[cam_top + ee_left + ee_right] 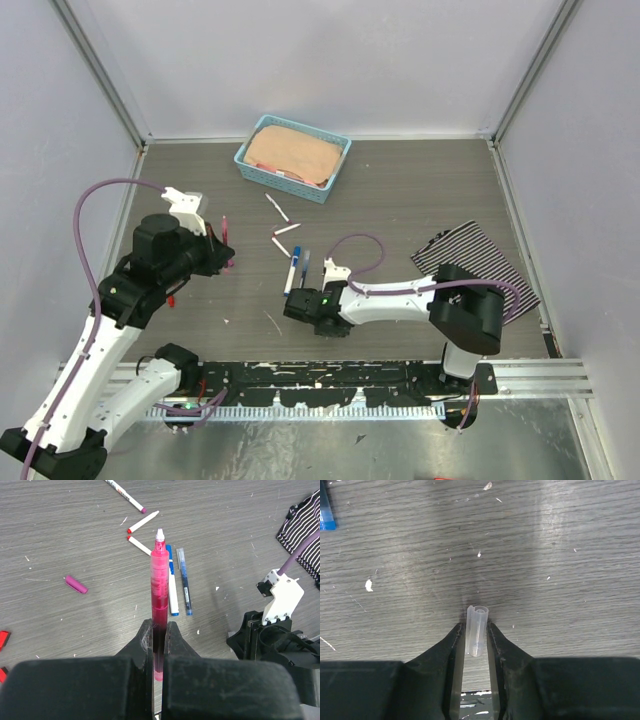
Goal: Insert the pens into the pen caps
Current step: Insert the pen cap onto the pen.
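Left pincer [159,630] clamped on pink pen [159,580], tip at 12 o'clock. Right pincer [477,630] pinching clear cap [477,627] on tabletop [420,200], 6 o'clock from blue pens [297,270]. Align cap mouth coaxially before pushing.

Blue basket [280,183] far back, striped cloth [480,256] right.

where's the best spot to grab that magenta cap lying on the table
Probably take the magenta cap at its middle, from straight above, jaws closing across its short width. It lies flat on its side on the table with nothing touching it, so both long sides are free.
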Available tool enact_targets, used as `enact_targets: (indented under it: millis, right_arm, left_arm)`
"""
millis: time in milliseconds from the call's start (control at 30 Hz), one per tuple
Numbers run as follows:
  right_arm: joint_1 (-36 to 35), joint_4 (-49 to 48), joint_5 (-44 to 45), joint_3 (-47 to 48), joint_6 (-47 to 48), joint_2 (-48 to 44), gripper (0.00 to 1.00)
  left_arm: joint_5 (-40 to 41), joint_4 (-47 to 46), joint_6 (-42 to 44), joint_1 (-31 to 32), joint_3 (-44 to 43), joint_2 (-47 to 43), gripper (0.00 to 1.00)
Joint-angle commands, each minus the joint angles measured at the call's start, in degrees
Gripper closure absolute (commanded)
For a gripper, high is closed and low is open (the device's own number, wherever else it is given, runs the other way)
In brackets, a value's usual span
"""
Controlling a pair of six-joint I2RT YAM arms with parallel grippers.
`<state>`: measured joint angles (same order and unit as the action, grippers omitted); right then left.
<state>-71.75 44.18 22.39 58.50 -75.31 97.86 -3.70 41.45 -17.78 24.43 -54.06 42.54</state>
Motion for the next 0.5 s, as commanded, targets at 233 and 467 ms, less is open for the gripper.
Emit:
enact_targets:
  millis: [233,467]
  right_arm:
    - [2.11,-1.77,1.88,3.79,18.89,0.76,0.73]
    - [10.31,-6.93,-1.96,0.97,33.34,-2.24,0.73]
  left_arm:
    - [0.36,-1.35,0.71,0.21,-0.51,0.25,1.00]
    - [0.03,-1.59,0.43,0.18,-0.52,0.61,1.00]
